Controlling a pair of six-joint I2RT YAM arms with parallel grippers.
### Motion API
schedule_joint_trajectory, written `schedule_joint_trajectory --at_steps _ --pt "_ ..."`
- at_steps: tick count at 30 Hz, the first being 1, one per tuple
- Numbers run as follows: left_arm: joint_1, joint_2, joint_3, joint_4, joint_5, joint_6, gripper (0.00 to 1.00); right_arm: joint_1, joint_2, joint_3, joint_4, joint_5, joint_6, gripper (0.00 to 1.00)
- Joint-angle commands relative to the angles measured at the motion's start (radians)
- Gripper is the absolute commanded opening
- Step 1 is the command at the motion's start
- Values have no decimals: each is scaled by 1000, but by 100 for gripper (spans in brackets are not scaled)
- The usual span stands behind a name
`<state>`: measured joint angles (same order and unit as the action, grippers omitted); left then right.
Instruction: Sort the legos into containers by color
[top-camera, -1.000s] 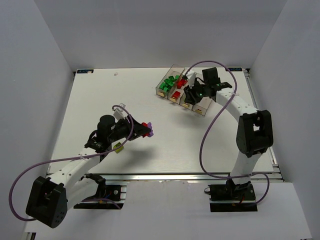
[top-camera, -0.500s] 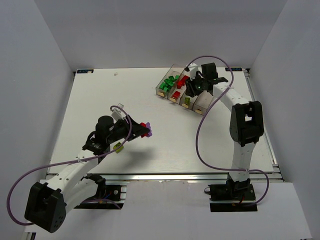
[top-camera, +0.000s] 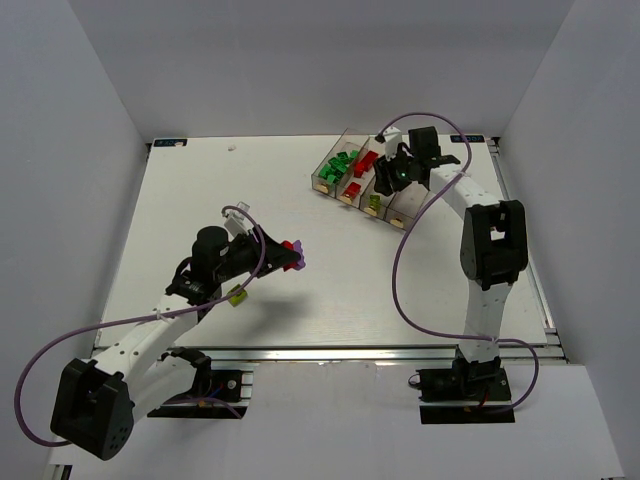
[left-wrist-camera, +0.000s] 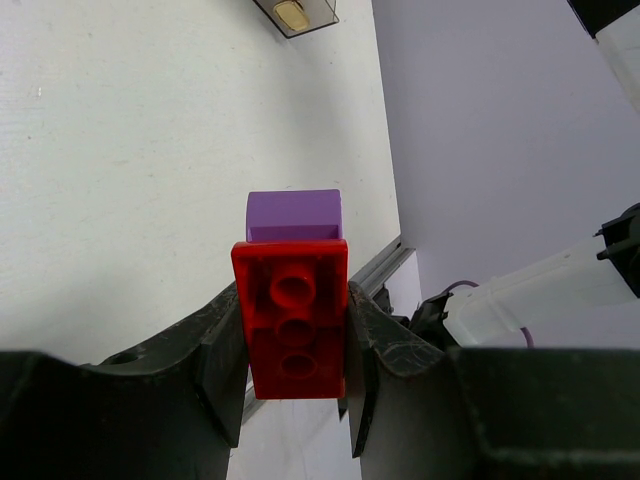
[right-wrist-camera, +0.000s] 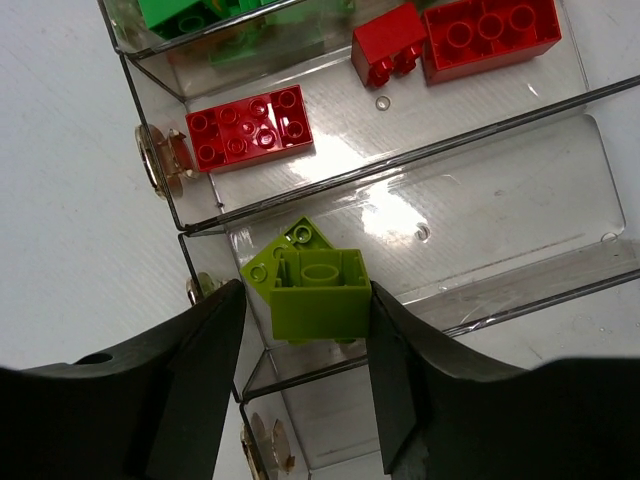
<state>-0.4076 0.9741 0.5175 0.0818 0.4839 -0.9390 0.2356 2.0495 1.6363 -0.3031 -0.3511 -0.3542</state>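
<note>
One left gripper (left-wrist-camera: 295, 340): clamps red brick (left-wrist-camera: 292, 290), purple brick (left-wrist-camera: 293, 215) attached.
Right gripper (right-wrist-camera: 305, 310): lime brick (right-wrist-camera: 322, 285) between jaws; we cannot tell its grip.

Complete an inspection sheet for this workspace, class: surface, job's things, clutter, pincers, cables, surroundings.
Surface: white table.
Job's things: four joined clear bins; green bricks in one, red bricks in the next.
Clutter: small pale speck near the far edge.
Pincers: left pincer shut on a red brick joined to a purple brick; right pincer open around a yellow-green brick over the third bin.
Cables: a purple cable loops along each arm.
Surroundings: plain pale walls on three sides.
</note>
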Motion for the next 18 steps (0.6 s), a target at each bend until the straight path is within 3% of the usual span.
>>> schedule_joint_trajectory --at_steps 1,10,13,15,17,18 --pt "6 -11 32 19 19 19 0 -18 -38 37 13 -37 14 57" --pt "6 -17 33 19 24 22 0 -22 -75 37 1 -74 27 64" --pt "6 -20 33 16 22 26 0 -22 -98 43 -20 -130 -12 72" --pt "4 -28 33 12 21 34 1 -24 -139 33 -56 -251 -60 78" --pt "4 -35 32 15 25 49 1 -25 -173 22 -114 -424 -175 89" --pt "4 -43 30 19 27 57 1 -25 -213 -13 -143 -489 -196 89"
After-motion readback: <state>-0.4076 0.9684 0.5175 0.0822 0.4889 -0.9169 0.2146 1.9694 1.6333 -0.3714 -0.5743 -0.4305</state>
